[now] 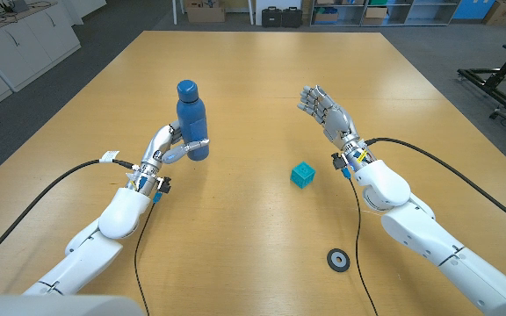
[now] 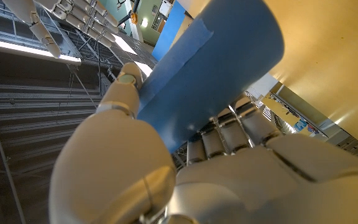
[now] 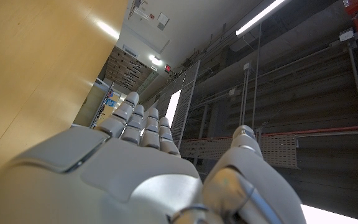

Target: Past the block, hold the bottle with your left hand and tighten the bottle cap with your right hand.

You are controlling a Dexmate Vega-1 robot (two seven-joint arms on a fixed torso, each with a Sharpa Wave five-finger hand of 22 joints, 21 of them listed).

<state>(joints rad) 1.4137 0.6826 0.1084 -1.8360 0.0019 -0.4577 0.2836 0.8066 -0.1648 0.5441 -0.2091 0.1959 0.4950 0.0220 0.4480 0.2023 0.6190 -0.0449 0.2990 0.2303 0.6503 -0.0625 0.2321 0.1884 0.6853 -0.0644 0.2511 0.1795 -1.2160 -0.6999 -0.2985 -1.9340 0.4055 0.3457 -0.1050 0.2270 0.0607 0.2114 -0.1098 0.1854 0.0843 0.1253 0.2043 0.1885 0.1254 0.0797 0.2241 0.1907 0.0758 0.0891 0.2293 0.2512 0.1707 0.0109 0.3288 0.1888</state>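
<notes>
A blue bottle with a blue cap stands upright on the wooden table, left of centre. My left hand grips its lower body from the side; the left wrist view shows the bottle wrapped by that hand. My right hand hovers open to the right of the bottle, well apart from it, with nothing between its fingers. A small teal block lies on the table nearer to me than the right hand.
A small black ring lies on the table close to the right forearm. Black cables run along both arms. Boxes and shelves stand beyond the table's far edge.
</notes>
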